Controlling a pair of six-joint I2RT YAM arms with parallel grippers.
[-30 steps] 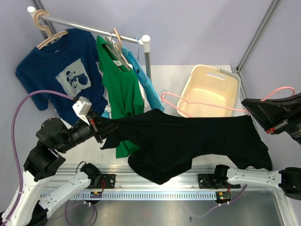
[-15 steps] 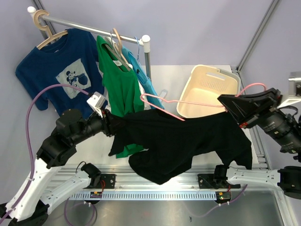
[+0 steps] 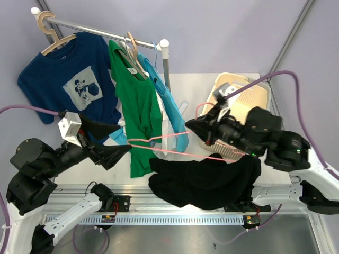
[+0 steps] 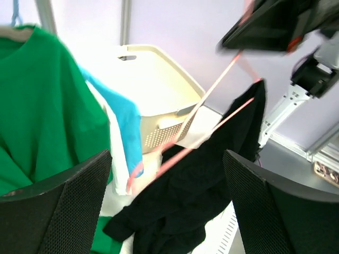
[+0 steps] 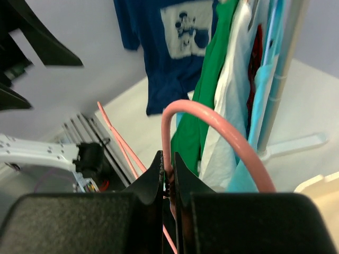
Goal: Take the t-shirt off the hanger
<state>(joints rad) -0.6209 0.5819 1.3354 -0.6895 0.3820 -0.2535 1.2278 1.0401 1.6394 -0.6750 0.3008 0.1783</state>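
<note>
The black t-shirt (image 3: 204,181) slumps in a heap at the table's front, and one corner rises to the right end of the pink hanger (image 3: 159,144). The hanger's left arm is bare. My right gripper (image 3: 192,126) is shut on the hanger's neck below the hook, seen close up in the right wrist view with the gripper (image 5: 169,174) on the pink wire (image 5: 212,119). My left gripper (image 3: 123,138) stands open and empty, to the left of the hanger. In its own view the gripper (image 4: 168,159) frames the t-shirt (image 4: 201,185) and the hanger (image 4: 212,92), well apart from both.
A rail at the back left carries a blue printed shirt (image 3: 69,79) and a green shirt (image 3: 135,100) on wooden hangers and a light blue one (image 3: 169,100) on a blue hanger. A cream laundry basket (image 3: 257,87) sits at the back right, behind my right arm.
My left gripper opened, let go of the black t-shirt and drew back left. The shirt dropped towards the table. My right gripper swung the hanger left to the middle.
</note>
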